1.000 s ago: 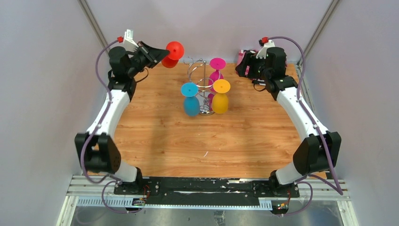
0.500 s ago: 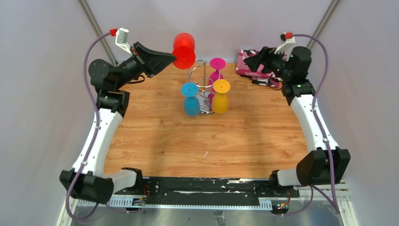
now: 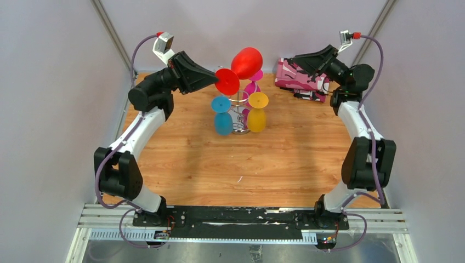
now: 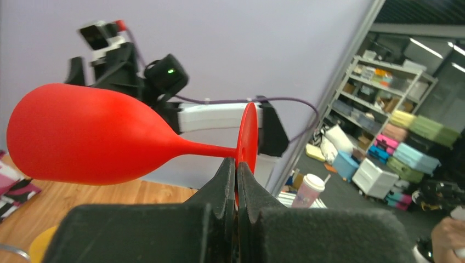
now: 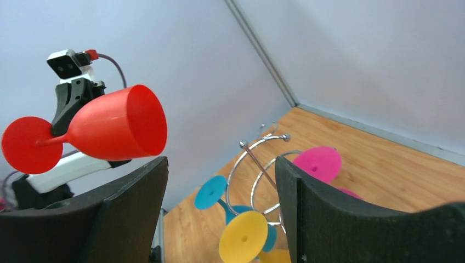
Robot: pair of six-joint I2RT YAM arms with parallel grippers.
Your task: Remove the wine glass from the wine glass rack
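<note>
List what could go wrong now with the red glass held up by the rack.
The left tool pinches only the foot's edge of the red wine glass, bowl jutting sideways; it may pivot or slip out.
It hangs high near the wine glass rack, so a drop could hit the blue wine glass or yellow wine glass hanging there.
The open right tool faces the bowl; a misjudged approach could knock it.

Left hand (image 3: 213,81) clamped, aloft; right hand (image 3: 293,58) spread.
</note>
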